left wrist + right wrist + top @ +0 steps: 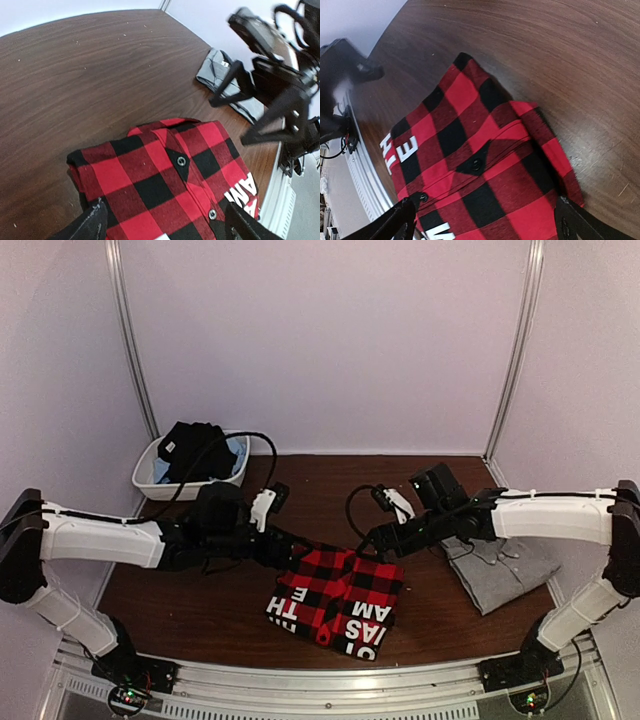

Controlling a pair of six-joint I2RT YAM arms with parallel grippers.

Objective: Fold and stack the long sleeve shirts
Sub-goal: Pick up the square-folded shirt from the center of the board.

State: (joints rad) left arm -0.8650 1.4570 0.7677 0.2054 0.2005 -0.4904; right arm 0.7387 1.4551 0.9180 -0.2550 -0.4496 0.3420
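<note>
The red-and-black check flannel [335, 602] lies folded on the table near the front middle, its white lettering toward the front edge. It fills the left wrist view [160, 180] and the right wrist view [485, 165], buttons showing. My left gripper [297, 558] hovers at its far left corner, jaws wide open over the cloth [167, 227]. My right gripper [368, 543] hovers at its far right corner, jaws wide open too [487, 225]. The plain grey shirt [503, 570] lies folded at the right, under the right arm, and also shows in the left wrist view [220, 70].
A white plastic tub [150, 475] holding dark and blue clothing stands at the back left. The wooden table [330, 480] ends in a metal rail at the front. Walls and upright posts close in the back and sides.
</note>
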